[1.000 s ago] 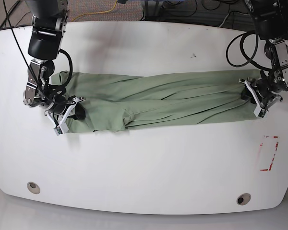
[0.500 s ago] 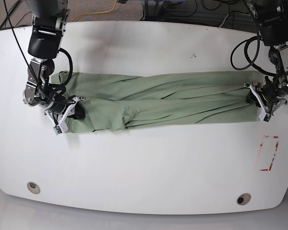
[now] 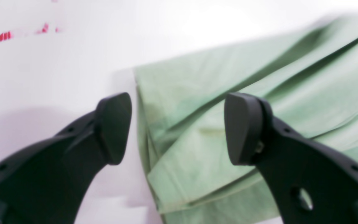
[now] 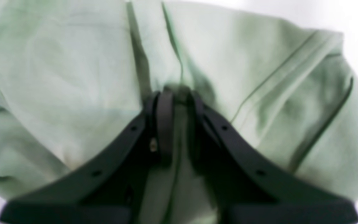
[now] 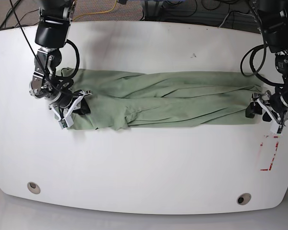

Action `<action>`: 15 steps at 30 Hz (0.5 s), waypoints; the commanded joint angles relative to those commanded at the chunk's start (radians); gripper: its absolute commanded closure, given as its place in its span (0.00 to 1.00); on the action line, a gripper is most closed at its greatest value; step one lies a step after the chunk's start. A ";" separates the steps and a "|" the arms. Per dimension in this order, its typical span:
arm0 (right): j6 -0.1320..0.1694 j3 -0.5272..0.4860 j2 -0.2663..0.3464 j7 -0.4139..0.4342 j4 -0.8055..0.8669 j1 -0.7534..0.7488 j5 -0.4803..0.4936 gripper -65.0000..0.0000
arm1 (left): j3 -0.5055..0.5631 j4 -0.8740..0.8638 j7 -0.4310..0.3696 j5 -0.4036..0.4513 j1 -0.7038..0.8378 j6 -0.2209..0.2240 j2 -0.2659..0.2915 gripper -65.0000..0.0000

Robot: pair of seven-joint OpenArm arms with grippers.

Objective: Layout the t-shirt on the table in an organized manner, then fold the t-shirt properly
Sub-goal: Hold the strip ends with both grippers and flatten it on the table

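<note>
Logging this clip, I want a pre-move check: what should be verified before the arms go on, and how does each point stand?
- Left hand open: ok, its fingers are wide apart.
- Right hand pinching the shirt: cannot tell; its fingers are close together with fabric bunched between and around them, but the grip itself is hidden.
- Whole shirt on the table: ok, no part hangs over an edge.
- Shirt smooth: not ok, creases run along its length.
- Layers lined up at the left hand's end: not ok, an upper layer lies skewed over the lower one.
- Collar placement: cannot tell, no collar is recognisable.
</note>
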 joint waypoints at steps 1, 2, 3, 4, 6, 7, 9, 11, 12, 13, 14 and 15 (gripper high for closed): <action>0.000 0.000 -0.002 -0.002 0.002 0.000 0.000 0.87 | -0.006 -0.003 0.011 -0.020 -0.011 0.000 0.000 0.27; 0.000 0.000 -0.002 -0.002 0.002 0.000 0.000 0.87 | -0.012 -0.005 0.025 -0.034 -0.015 0.000 0.000 0.26; 0.000 0.000 -0.002 -0.002 0.002 0.000 0.000 0.87 | -0.018 -0.005 0.037 -0.041 -0.018 0.000 0.000 0.26; 0.000 0.000 -0.002 -0.002 0.002 0.000 0.000 0.87 | -0.038 -0.006 0.058 -0.055 -0.020 0.000 0.000 0.25; 0.000 0.000 -0.002 -0.002 0.002 0.000 0.000 0.87 | -0.077 -0.006 0.084 -0.068 -0.021 0.000 0.000 0.24; 0.000 0.000 -0.002 -0.002 0.002 0.000 0.000 0.87 | -0.103 -0.006 0.094 -0.071 -0.020 0.000 0.000 0.23; 0.000 0.000 -0.002 -0.002 0.002 0.000 0.000 0.87 | -0.143 -0.009 0.101 -0.068 -0.018 0.000 0.003 0.22; 0.000 0.000 -0.002 -0.002 0.002 0.000 0.000 0.87 | -0.161 -0.041 0.106 -0.069 -0.017 0.000 0.005 0.22; 0.000 0.000 -0.002 -0.002 0.002 0.000 0.000 0.87 | -0.166 -0.064 0.107 -0.069 -0.017 0.000 0.005 0.22; 0.000 0.000 -0.002 -0.002 0.002 0.000 0.000 0.87 | -0.172 -0.098 0.107 -0.069 -0.017 0.000 0.002 0.22; 0.000 0.000 -0.002 -0.002 0.002 0.000 0.000 0.87 | -0.173 -0.133 0.106 -0.071 -0.018 0.000 0.000 0.22; 0.000 0.000 -0.002 -0.002 0.002 0.000 0.000 0.87 | -0.176 -0.157 0.106 -0.071 -0.018 0.000 0.000 0.22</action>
